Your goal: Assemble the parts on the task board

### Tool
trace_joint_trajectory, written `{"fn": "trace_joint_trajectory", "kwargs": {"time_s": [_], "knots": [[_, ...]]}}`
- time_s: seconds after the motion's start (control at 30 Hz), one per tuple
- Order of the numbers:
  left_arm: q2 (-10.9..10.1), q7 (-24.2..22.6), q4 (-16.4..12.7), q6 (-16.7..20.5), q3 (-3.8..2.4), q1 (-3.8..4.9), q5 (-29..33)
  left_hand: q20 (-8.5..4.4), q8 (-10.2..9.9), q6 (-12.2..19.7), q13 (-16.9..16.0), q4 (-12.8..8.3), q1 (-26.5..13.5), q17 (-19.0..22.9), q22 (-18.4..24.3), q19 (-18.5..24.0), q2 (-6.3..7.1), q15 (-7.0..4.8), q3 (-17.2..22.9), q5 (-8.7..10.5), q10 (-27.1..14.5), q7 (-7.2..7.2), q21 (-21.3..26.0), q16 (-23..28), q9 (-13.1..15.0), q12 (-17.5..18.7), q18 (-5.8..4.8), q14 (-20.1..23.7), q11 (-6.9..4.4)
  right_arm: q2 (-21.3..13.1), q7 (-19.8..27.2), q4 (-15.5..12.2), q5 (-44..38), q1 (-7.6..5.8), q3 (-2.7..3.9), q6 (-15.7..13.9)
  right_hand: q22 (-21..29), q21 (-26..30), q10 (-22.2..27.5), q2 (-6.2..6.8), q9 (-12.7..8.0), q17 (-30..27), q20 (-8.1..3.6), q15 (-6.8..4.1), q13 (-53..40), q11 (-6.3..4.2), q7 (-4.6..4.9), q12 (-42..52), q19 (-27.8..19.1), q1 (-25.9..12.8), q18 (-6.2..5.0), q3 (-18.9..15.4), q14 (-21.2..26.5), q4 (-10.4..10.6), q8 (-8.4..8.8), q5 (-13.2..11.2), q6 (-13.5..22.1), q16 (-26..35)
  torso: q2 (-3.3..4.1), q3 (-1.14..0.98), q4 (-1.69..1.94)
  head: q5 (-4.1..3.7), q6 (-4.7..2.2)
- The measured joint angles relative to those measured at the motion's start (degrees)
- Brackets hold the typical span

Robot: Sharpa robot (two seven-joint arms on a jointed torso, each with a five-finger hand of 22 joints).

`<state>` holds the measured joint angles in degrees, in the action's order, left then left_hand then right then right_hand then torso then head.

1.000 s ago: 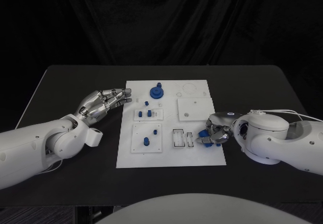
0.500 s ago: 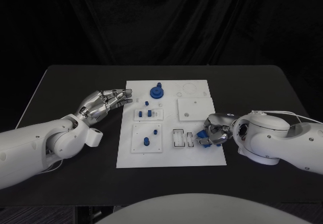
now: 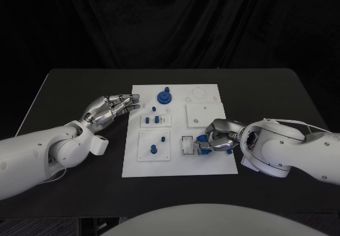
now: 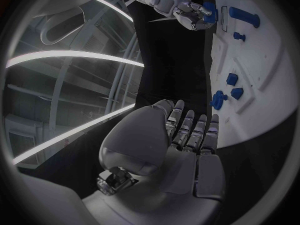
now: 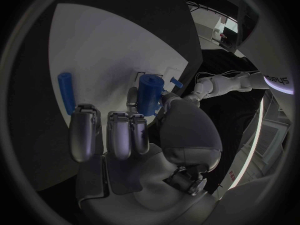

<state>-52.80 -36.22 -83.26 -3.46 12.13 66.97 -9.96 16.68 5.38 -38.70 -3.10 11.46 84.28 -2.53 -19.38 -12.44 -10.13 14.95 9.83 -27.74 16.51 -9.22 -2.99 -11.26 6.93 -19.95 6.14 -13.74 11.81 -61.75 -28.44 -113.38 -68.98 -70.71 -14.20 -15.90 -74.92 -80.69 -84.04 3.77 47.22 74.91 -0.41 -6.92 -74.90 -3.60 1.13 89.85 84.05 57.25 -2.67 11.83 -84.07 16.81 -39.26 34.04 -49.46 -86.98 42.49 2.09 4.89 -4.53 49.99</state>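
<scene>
Near the right edge of the task board (image 3: 212, 164), toward its front half, the right hand (image 3: 216, 139) has its fingers clamped on a blue cylinder part (image 5: 150, 95) and hangs over the small slotted fixture (image 3: 188, 146) there; from the right wrist the piece sits upright between thumb and fingers just above the white plate, with a longer blue peg (image 5: 65, 92) lying or standing off to one side. Whether the cylinder already touches its seat I cannot tell. Across the board, the left hand (image 3: 111, 108) rests at the left edge near the far corner, fingers loosely apart and holding nothing. As for progress, I'd call it somewhere in the middle: a blue gear-like part (image 3: 164, 97) already stands at the far edge, a couple of small blue pieces (image 3: 152, 119) sit in the square plate behind the middle, and two more pegs (image 3: 157, 144) stand in the front-left plate. The square plate (image 3: 205, 113) on the right side looks bare, and a faint ring outline (image 3: 200, 92) at the far right corner seems unfilled, so several seats likely remain after this piece goes in.
</scene>
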Motion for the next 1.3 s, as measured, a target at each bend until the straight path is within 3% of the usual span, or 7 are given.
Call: {"fn": "trace_joint_trajectory", "kwargs": {"time_s": [0.1,0.27,0.73,0.9,1.03,1.3], "knots": [[0.1,0.1,0.0,0.0,0.00,0.00,0.0,0.00,0.0,0.0,0.0,0.0,0.0,0.0,0.0,0.0,0.00,0.00,0.0,0.00,0.0,0.00,0.0,0.0,0.0,0.0,0.00,0.0,0.00,1.2,0.1,0.5,0.6,-0.04,0.00,-0.2,0.0,0.8,0.0,0.23,0.2,0.0,0.00,0.00,0.0,0.00,-0.01,0.0,0.0,-1.0,0.00,0.9,0.0,-0.5,0.54,-4.3,0.0,0.6,0.00,0.02,0.01,-0.06,0.00],[0.1,0.2,0.1,-0.1,0.01,0.00,0.0,0.00,0.0,0.0,0.0,0.0,0.0,0.0,0.0,0.0,0.00,0.00,0.0,0.00,0.0,0.00,0.0,0.0,0.0,0.0,0.00,0.0,0.00,2.6,0.1,1.7,1.2,-0.06,0.00,-0.1,0.0,1.4,0.0,0.38,0.6,0.0,0.00,0.00,0.0,0.00,-0.30,0.0,0.0,-1.1,0.00,0.3,0.0,-1.0,0.77,-8.8,-0.3,0.9,0.00,0.03,0.02,0.11,0.00],[0.5,0.5,0.5,-0.5,0.00,0.00,0.0,0.00,0.0,0.0,0.0,0.0,0.0,0.0,0.0,0.0,0.00,0.00,0.3,0.00,0.2,0.00,0.0,0.0,0.0,0.0,0.00,0.0,0.15,5.3,0.1,3.4,1.5,-0.08,0.01,0.0,0.0,3.3,0.0,-1.27,1.5,0.0,0.00,0.00,0.0,0.00,-0.70,0.0,0.0,-4.6,0.00,-2.8,0.0,-0.1,1.76,-15.9,-0.7,2.4,-0.02,0.03,0.02,0.35,0.00],[0.6,0.6,0.6,-0.6,0.00,0.00,0.0,0.00,0.0,0.0,0.0,0.0,0.0,0.0,0.0,0.0,0.00,0.00,0.3,0.00,0.2,0.00,0.0,0.0,0.0,0.0,0.01,0.0,0.20,5.6,0.1,3.8,1.7,-0.08,0.02,0.0,0.0,4.0,0.0,-2.54,2.0,0.0,0.00,0.00,0.0,0.00,-0.58,0.0,0.0,-8.4,0.00,-5.6,0.0,-0.1,2.10,-17.1,-0.8,2.7,-0.03,0.03,0.00,0.63,0.00],[0.6,0.7,0.7,-0.7,0.00,0.00,0.0,0.00,0.0,0.0,0.0,0.0,0.0,0.0,0.0,0.0,0.00,0.00,0.3,0.00,0.2,0.00,0.0,0.0,0.0,0.0,0.00,0.0,0.20,5.8,0.2,4.1,1.7,-0.09,0.02,-0.1,0.0,4.8,0.0,-4.59,2.3,0.0,0.00,0.00,0.0,0.00,-0.49,0.0,0.0,-11.8,0.00,-8.0,0.0,0.0,2.44,-18.8,-0.9,3.4,-0.03,0.03,0.00,0.70,0.00],[0.7,0.8,0.8,-0.9,0.01,-0.02,0.0,0.00,0.0,0.0,0.0,0.0,0.0,0.0,0.0,0.0,0.00,0.00,0.3,0.00,0.2,0.00,0.0,0.0,0.0,0.0,0.00,0.0,0.20,5.9,0.2,4.3,1.8,-0.10,0.02,-0.2,0.0,5.5,0.0,-4.98,2.5,0.0,0.00,0.01,0.0,0.00,-0.49,0.0,0.0,-12.6,0.00,-10.3,0.0,-0.1,3.04,-22.2,-0.9,3.8,-0.07,0.03,-0.03,0.86,0.00]]}}
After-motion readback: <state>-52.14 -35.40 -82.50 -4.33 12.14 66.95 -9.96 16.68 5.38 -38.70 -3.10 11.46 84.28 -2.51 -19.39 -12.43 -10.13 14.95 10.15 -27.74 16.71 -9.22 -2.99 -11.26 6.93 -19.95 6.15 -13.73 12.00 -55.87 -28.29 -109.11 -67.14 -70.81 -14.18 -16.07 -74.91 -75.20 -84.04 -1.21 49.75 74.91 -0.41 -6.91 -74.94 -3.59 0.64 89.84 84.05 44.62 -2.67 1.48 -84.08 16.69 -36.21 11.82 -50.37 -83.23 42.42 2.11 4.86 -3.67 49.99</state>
